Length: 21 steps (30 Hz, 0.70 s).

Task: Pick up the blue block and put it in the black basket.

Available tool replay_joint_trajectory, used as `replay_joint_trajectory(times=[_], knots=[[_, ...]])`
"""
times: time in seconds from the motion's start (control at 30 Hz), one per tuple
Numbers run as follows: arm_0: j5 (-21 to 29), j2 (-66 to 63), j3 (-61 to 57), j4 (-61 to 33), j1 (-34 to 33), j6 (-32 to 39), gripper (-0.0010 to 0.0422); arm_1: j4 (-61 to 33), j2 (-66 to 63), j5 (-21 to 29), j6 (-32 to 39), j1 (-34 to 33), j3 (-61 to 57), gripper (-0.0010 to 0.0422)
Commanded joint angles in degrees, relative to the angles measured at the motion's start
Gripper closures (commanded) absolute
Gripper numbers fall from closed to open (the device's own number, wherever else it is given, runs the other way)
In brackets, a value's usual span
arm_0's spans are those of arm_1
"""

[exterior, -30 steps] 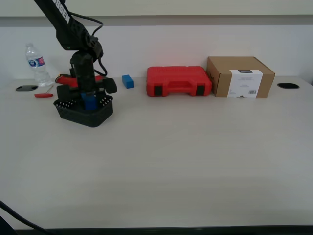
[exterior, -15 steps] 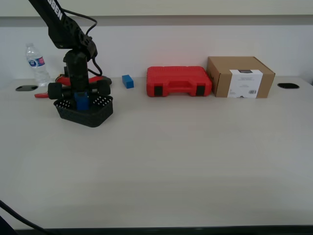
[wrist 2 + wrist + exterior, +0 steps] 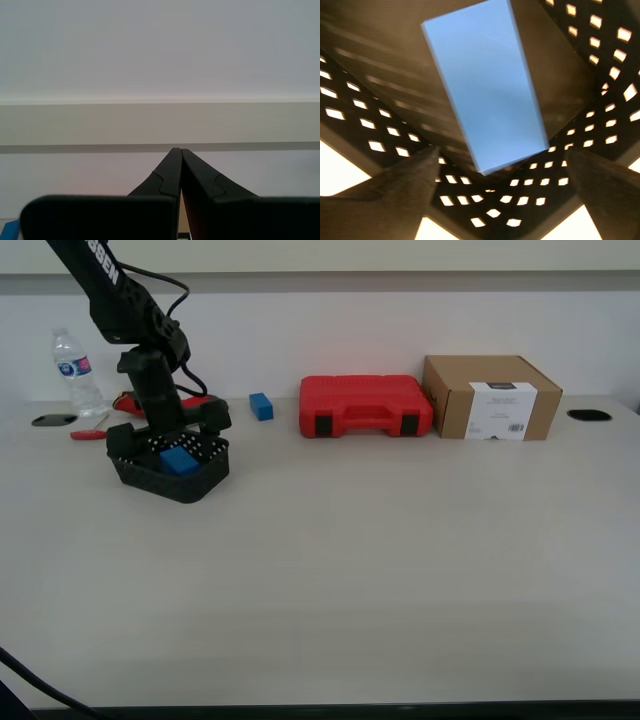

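The blue block [image 3: 178, 460] lies free on the floor of the black basket [image 3: 205, 483] at the exterior view's left. In the first wrist view the blue block [image 3: 487, 85] fills the middle, tilted, with the basket's perforated wall [image 3: 370, 135] around it. My first gripper [image 3: 165, 430] hangs just above the basket, open, its fingers [image 3: 395, 195] spread to either side of the block and touching nothing; in that view the first gripper [image 3: 501, 152] is centred over the block's end. My second gripper [image 3: 177, 151] is shut, empty, and faces a bare wall.
A smaller blue block [image 3: 261, 406] sits behind the basket. A red case [image 3: 365, 406] and a cardboard box [image 3: 490, 397] stand along the back. A water bottle [image 3: 75, 370] and a small red tool [image 3: 88, 434] are at the exterior view's far left.
The first gripper held the blue block upright over the basket. It has since opened and tilted. The block now lies loose in the basket.
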Motion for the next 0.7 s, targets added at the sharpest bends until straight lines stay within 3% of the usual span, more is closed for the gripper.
replay_joint_trajectory(times=[0.03, 0.13, 0.33, 0.37, 0.7], knots=[[0.0, 0.0, 0.11, 0.24, 0.02, 0.0, 0.0413, -1.55, -0.04, 0.17, -0.66, 0.13, 0.24, 0.0013], [0.0, 0.0, 0.11, 0.26, 0.02, 0.0, 0.0413, -1.42, -0.11, 0.17, -0.87, 0.24, 1.22, 0.0085], [0.0, 0.0, 0.11, 0.24, 0.02, 0.0, 0.0413, -1.33, -1.14, 0.13, 0.79, 0.24, 6.12, 0.0343], [0.0, 0.0, 0.11, 0.24, 0.04, 0.0, 0.0413, -1.31, -1.22, 0.13, 1.64, 0.22, 7.15, 0.0405], [0.0, 0.0, 0.11, 0.26, 0.02, 0.0, 0.0413, -1.18, -1.22, -1.66, 2.51, 0.15, 7.39, 0.0414]])
